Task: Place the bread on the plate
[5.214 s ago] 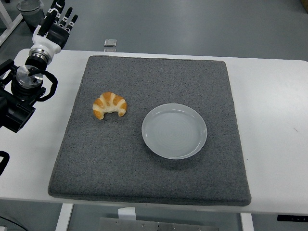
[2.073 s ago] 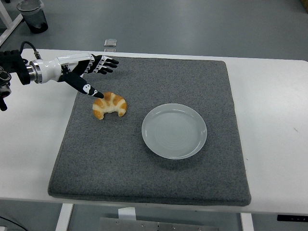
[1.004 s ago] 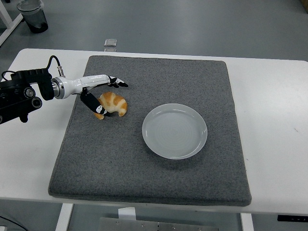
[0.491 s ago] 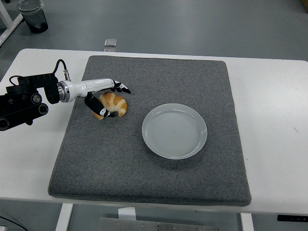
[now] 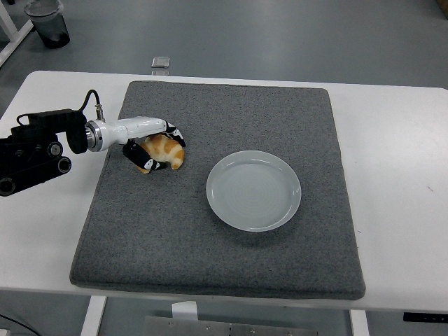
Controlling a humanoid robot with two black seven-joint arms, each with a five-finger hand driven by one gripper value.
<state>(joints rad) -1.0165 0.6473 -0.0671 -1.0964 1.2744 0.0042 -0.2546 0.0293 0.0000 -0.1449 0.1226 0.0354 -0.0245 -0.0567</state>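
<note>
A golden croissant point(image 5: 166, 152) lies on the grey mat point(image 5: 224, 231), left of a pale round plate point(image 5: 253, 190). My left hand point(image 5: 155, 145) reaches in from the left edge and is curled around the croissant, with the thumb on its near-left side and the fingers point(image 5: 176, 134) over its far side. The bread still rests on the mat. The plate has nothing on it and stands about a hand's width to the right of the bread.
The grey mat covers most of the white table point(image 5: 399, 154). A small clear object point(image 5: 161, 62) lies on the floor beyond the table's far edge. A dark bin point(image 5: 47, 21) stands at the top left.
My left hand came down onto the croissant and its fingers have closed around it. The croissant and the plate have stayed in place.
</note>
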